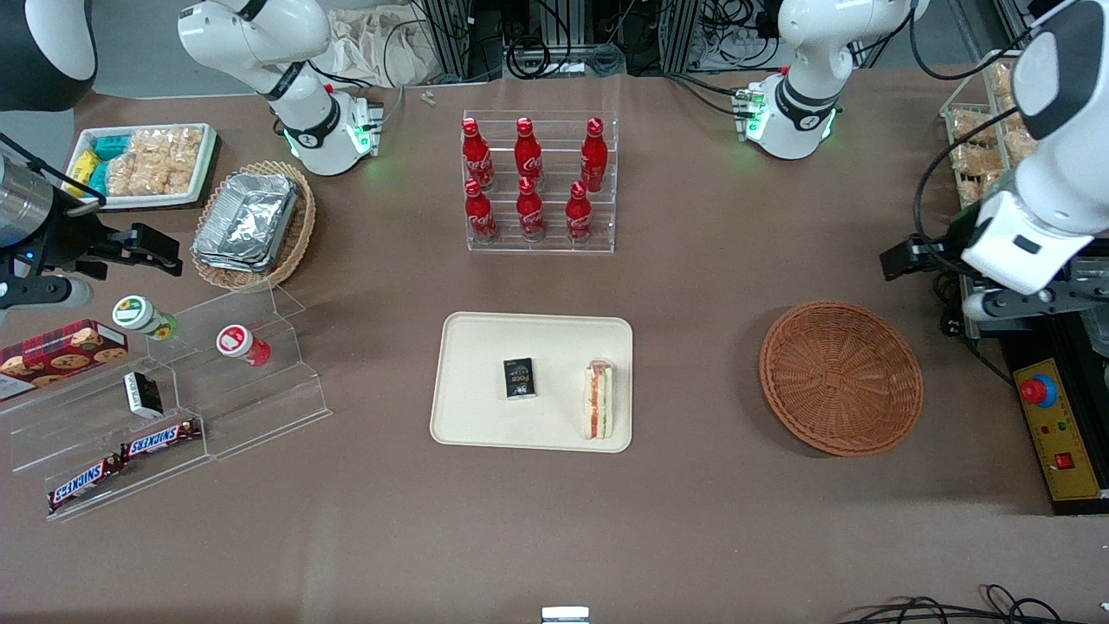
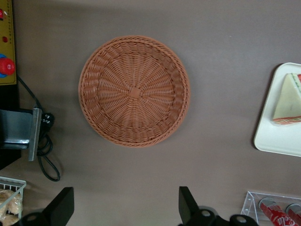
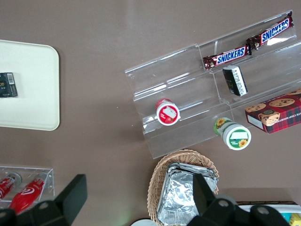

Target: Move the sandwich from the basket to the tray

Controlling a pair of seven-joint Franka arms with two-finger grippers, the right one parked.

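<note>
cola bottles (image 1: 528, 182), foil containers (image 1: 247, 219), Snickers bars (image 1: 126, 459)

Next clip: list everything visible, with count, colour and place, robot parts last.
sandwich: 1, pale bread, red and green filling, on the tray
tray: 1, cream, table centre
black packet: 1, on the tray beside the sandwich
basket: 1, reddish-brown wicker, holding nothing, toward the working arm's end
cola bottles: 6, red, in a clear rack
foil containers: silver stack, in a tan wicker basket
Snickers bars: 2, brown, on a clear stand
left tool: 1, black fingers, open, above the table beside the basket
</note>
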